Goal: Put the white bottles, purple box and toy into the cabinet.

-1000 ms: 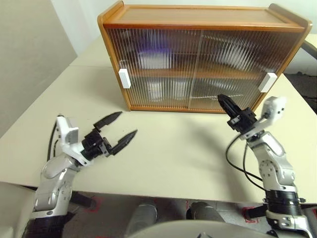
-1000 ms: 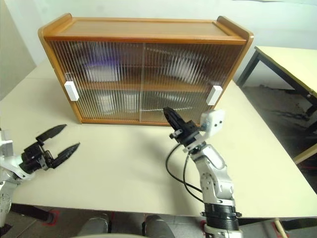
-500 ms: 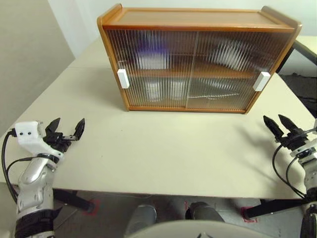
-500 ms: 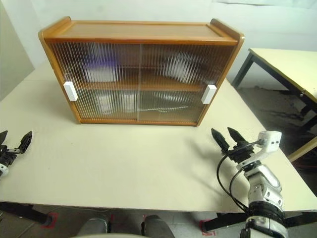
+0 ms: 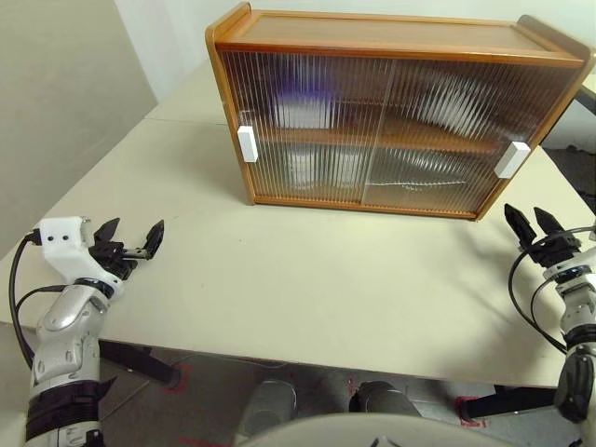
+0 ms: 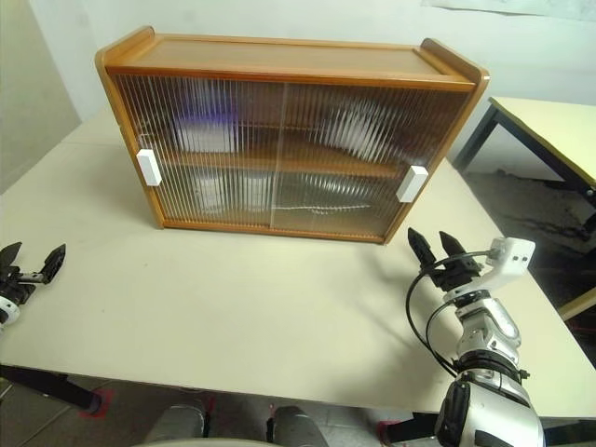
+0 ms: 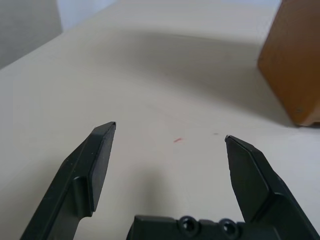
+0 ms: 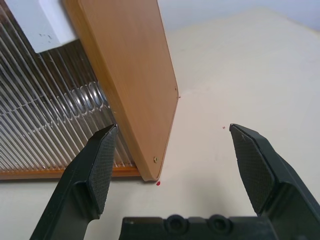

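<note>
A pale, matte table is being shown, bare at its near edge, where the left gripper and right gripper are being held spread and empty, well apart. Farther back, the cabinet is standing with both ribbed doors closed; blurred white and purple shapes are being glimpsed behind them. The doors are judged light and slippery, best moved by the white handles. A second table is standing beyond.

You see bright, even light from above; the cabinet drops a soft shadow onto the table at its left side. The ribbed doors blur everything behind them, with pale glare streaks. Straight edges bow slightly toward the corners.
</note>
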You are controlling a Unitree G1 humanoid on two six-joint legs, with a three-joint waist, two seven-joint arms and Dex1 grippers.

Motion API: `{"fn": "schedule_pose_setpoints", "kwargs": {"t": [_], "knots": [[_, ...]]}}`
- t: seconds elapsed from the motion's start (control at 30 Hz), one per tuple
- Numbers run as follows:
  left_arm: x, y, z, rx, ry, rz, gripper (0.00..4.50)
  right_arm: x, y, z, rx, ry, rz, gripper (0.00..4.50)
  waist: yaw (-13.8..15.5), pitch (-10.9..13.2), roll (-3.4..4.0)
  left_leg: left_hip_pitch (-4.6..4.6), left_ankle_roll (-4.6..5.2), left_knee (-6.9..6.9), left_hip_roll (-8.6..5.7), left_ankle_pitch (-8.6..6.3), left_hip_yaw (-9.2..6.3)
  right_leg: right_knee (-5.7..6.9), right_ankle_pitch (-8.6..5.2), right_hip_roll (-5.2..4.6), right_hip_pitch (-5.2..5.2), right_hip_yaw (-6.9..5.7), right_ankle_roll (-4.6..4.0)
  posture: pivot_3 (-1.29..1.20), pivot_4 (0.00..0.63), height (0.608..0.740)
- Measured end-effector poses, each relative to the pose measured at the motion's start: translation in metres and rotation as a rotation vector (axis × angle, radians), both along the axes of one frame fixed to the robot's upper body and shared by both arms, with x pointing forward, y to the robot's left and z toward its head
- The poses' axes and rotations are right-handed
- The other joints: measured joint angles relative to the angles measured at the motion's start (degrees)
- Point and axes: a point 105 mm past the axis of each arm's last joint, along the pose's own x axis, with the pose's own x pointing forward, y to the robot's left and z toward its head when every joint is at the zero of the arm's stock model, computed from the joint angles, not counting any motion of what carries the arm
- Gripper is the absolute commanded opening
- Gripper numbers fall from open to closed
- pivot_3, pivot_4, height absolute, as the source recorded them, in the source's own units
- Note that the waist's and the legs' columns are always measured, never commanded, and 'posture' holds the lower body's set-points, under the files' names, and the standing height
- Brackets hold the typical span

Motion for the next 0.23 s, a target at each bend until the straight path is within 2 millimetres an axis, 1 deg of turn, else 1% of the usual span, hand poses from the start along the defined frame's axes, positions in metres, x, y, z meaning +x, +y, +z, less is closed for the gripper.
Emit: {"fn": "schedule_pose_setpoints", "kwargs": {"t": [0.1, 0.23], "knots": [[0.001, -0.0039, 0.0007, -0.011, -0.007, -0.017, 4.5, -0.0032, -0.0021, -0.0006, 0.007, -0.006, -0.003, 4.48, 0.0, 0.19, -0.17, 0.08, -0.02, -0.01, 0.01, -0.01, 0.0, 0.0, 0.0, -0.01, 0.05, 0.02, -0.04, 0.09, 0.028, 0.74], [0.0045, -0.0077, 0.005, -0.012, -0.022, -0.046, 4.5, -0.0053, -0.0004, -0.0019, 0.007, -0.008, 0.017, 4.48, 0.01, 0.22, -0.22, 0.08, -0.04, -0.01, 0.02, -0.02, 0.01, 0.0, -0.02, -0.01, 0.04, 0.0, -0.07, 0.08, 0.016, 0.74]]}}
